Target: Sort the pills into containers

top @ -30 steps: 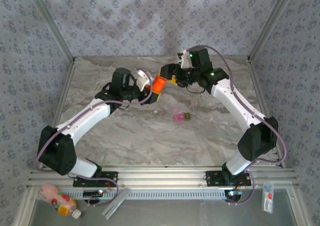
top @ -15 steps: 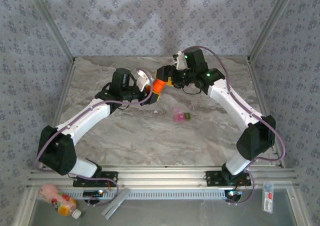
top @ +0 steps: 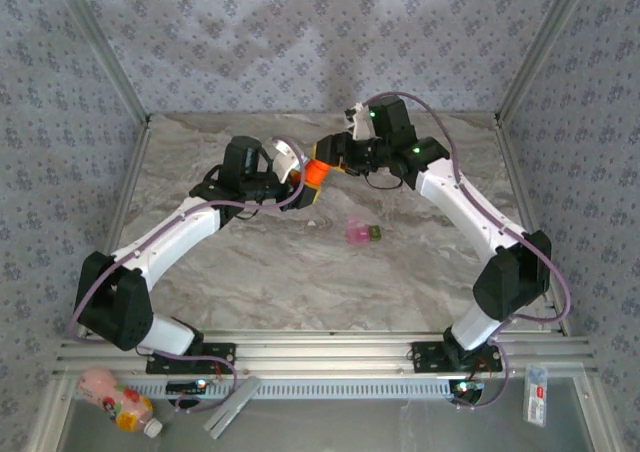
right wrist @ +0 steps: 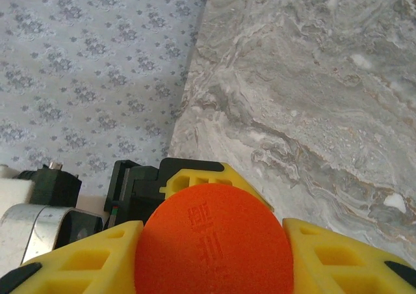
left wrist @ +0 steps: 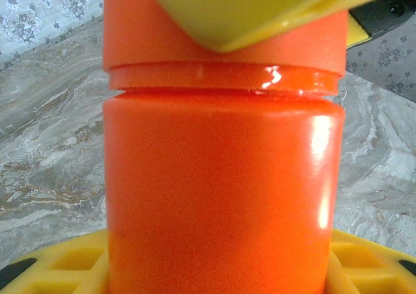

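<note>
A small orange bottle [top: 316, 172] hangs above the back middle of the table, between both grippers. My left gripper [top: 304, 181] is shut on its body [left wrist: 221, 196], its yellow fingers [left wrist: 58, 268] showing on both sides at the base. From the other side my right gripper [top: 329, 161] is shut on the bottle's cap [right wrist: 211, 242], with a yellow finger [right wrist: 338, 255] pressed against each side. The containers [top: 362, 233], a tiny pink and green case, lie on the table in front of the bottle, apart from both grippers. The pills are hidden.
The marble table [top: 300, 282] is walled in by patterned panels and aluminium posts [top: 110, 62]. Outside the near rail lie a pink drink bottle [top: 118, 400] at the left and a small packet [top: 537, 395] at the right.
My right gripper has moved a little left onto the bottle's cap and its jaws have narrowed around it. The left arm has held still with the bottle.
</note>
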`<state>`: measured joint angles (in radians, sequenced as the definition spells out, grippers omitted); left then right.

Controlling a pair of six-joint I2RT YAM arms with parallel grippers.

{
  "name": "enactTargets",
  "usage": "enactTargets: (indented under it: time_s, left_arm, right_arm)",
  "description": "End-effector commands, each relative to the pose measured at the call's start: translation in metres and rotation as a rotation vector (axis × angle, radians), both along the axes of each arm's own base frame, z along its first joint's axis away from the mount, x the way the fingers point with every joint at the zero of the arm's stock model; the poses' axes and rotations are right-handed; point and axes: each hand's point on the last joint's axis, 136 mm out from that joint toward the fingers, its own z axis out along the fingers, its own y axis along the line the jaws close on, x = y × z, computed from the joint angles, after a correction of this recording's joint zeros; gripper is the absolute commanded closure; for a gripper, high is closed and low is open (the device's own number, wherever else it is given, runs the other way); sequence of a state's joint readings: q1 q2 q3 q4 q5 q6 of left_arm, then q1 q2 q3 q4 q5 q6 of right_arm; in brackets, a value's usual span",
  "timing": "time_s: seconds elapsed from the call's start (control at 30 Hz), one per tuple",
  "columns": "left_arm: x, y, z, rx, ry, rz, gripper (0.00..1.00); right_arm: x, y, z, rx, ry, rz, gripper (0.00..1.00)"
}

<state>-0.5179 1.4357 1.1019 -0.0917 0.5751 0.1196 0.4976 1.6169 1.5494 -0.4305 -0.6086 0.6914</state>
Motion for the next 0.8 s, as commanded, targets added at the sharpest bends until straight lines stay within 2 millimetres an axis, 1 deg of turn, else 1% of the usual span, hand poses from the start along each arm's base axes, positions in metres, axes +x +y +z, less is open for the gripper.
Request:
enactTargets:
  time_s: [0.0,0.07,0.13,0.23,0.3,0.33,0.4,0.47,0.5,0.57,0.63,0.7,0.77]
  left_arm:
    - [0.0,-0.007,0.028,-0.053,-0.069,-0.034,1.0]
    - [-0.003,-0.008,0.03,-0.06,-0.068,-0.043,1.0]
    - [-0.005,-0.008,0.03,-0.067,-0.062,-0.051,1.0]
    - [-0.008,-0.008,0.031,-0.074,-0.055,-0.057,1.0]
    - [-0.008,-0.008,0.031,-0.077,-0.053,-0.055,1.0]
    - [-0.008,-0.007,0.031,-0.077,-0.053,-0.052,1.0]
    - [-0.008,-0.007,0.03,-0.08,-0.052,-0.05,1.0]
    - [-0.008,-0.007,0.03,-0.078,-0.053,-0.047,1.0]
    - [-0.008,-0.007,0.03,-0.077,-0.054,-0.045,1.0]
    - [-0.007,-0.006,0.03,-0.071,-0.057,-0.043,1.0]
    - [-0.007,-0.005,0.028,-0.064,-0.059,-0.043,1.0]
    - [-0.007,-0.005,0.027,-0.056,-0.062,-0.043,1.0]
    - [-0.006,-0.004,0.027,-0.05,-0.067,-0.043,1.0]
  right_arm:
    - [-0.005,0.0,0.012,0.046,-0.13,0.123,0.58]
    - [-0.008,-0.002,0.015,0.055,-0.293,0.258,0.57]
    - [-0.016,-0.004,0.012,0.082,-0.385,0.375,0.55]
    - [-0.01,-0.013,0.008,0.151,-0.379,0.435,0.56]
    - [-0.007,-0.013,0.007,0.171,-0.361,0.435,0.55]
    - [-0.006,-0.013,0.009,0.176,-0.361,0.433,0.53]
    - [-0.006,-0.012,0.012,0.18,-0.35,0.421,0.43]
    - [-0.006,-0.016,0.02,0.186,-0.346,0.382,0.34]
    - [-0.005,-0.02,0.027,0.194,-0.351,0.359,0.32]
    - [-0.001,-0.032,0.037,0.198,-0.303,0.265,0.28]
    - [0.003,-0.044,0.044,0.198,-0.254,0.166,0.27]
    - [0.008,-0.057,0.042,0.156,-0.2,0.047,0.27]
    - [0.015,-0.076,0.027,0.072,-0.091,-0.141,0.27]
